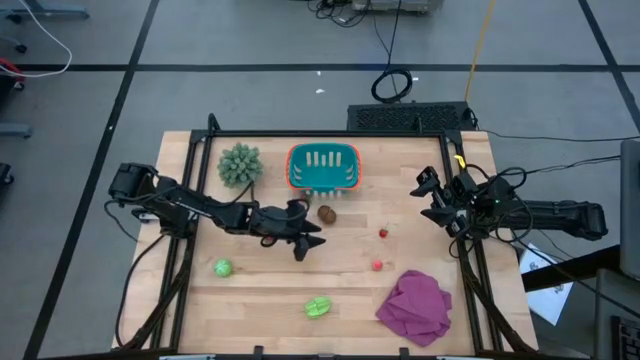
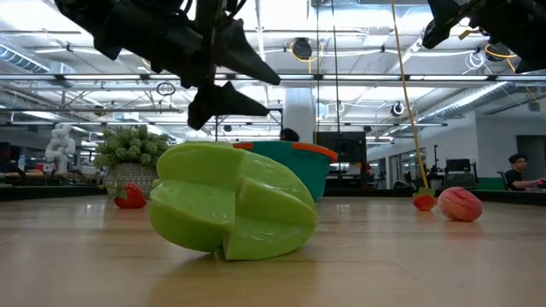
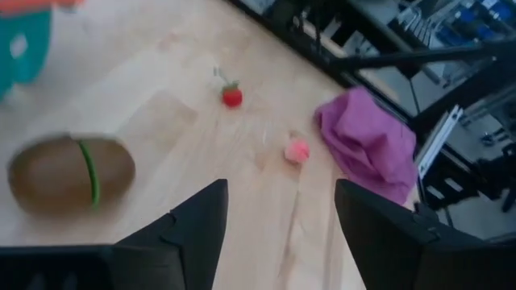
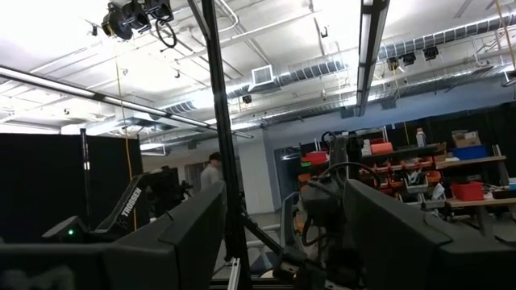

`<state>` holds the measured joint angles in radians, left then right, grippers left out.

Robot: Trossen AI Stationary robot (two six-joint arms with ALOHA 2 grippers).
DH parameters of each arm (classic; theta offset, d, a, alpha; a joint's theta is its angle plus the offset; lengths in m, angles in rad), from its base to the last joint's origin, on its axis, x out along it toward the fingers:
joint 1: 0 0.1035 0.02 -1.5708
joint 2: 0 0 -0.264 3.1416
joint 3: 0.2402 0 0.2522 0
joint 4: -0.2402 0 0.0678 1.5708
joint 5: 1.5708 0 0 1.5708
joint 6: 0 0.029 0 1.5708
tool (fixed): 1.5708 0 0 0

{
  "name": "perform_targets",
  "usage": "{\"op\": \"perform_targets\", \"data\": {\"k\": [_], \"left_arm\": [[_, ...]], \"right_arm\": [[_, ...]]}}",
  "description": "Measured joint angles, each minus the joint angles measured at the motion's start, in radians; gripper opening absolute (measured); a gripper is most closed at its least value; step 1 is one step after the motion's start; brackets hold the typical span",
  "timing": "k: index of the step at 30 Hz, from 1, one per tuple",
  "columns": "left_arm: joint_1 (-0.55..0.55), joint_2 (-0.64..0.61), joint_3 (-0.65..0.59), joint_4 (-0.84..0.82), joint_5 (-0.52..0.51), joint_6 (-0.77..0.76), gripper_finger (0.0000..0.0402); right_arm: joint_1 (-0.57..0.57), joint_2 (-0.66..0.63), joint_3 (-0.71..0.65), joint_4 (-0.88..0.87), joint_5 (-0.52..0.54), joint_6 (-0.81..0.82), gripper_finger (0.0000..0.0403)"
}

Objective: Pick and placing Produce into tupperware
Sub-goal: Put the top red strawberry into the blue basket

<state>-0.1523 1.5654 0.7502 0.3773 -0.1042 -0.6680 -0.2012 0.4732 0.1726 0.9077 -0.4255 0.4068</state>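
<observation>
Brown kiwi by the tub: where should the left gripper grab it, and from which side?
Judging by its pose, grip the brown kiwi across its short middle, about where the green band shows in the left wrist view, coming straight down from above. It lies on its side on the table, apart from the tupperware, with free space around it. The left gripper, open, hangs just beside it.

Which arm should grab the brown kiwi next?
Left. The left gripper hangs open just beside the kiwi, which shows close in its wrist view. The right gripper waits at the table's right edge, pointed away into the room.
</observation>
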Motion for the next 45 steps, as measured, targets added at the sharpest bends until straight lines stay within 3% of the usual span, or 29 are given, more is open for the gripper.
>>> {"op": "perform_targets", "data": {"k": [8,12,18,27,35,45], "left_arm": [[0.000,0.000,0.000,-0.017,-0.028,0.073,0.0235],[0.000,0.000,0.000,-0.103,-0.062,0.073,0.0235],[-0.001,0.000,0.000,-0.263,-0.082,-0.020,0.0234],[0.019,0.000,0.000,-0.306,-0.303,-0.108,0.0234],[0.043,0.001,0.000,-0.358,-0.317,-0.191,0.0234],[0.079,0.121,0.000,-0.291,-0.353,-0.288,0.0234]], "right_arm": [[0.000,0.000,0.000,0.000,0.000,0.000,0.0242],[0.000,0.000,0.000,0.000,0.000,0.000,0.0242],[0.000,0.000,0.000,0.000,0.000,0.000,0.0242],[0.000,0.000,0.000,0.000,0.000,-0.002,0.0242],[0.000,0.000,0.000,0.000,0.000,-0.003,0.0242],[0.000,0.000,0.000,0.007,0.000,-0.001,0.0242]]}}
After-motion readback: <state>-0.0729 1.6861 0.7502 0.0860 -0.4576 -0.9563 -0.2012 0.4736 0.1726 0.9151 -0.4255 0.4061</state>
